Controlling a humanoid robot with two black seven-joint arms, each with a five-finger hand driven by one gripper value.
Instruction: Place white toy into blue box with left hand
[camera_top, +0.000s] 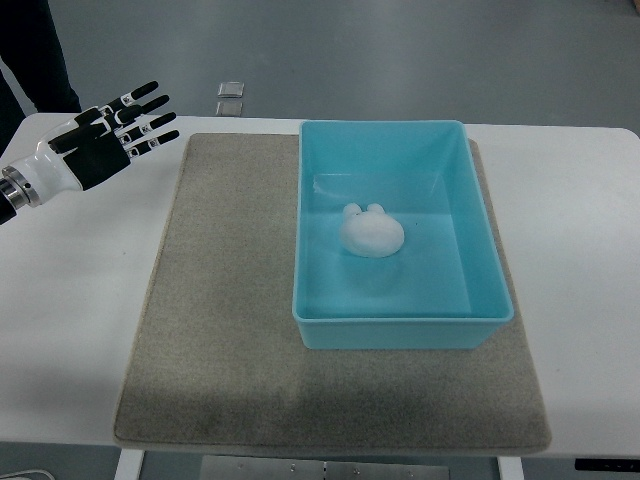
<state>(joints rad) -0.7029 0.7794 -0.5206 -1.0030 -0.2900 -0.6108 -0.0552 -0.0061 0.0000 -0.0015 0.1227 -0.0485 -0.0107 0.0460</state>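
Observation:
A small white toy with two little ears lies on the floor of the blue box, near its middle. The box sits on the right half of a grey mat. My left hand hovers at the far left, above the table's back corner, well clear of the box. Its black and white fingers are spread and hold nothing. The right arm does not show.
The grey mat covers most of the white table. Two small square plates lie on the floor beyond the table's far edge. A person's dark trouser leg stands at the top left corner.

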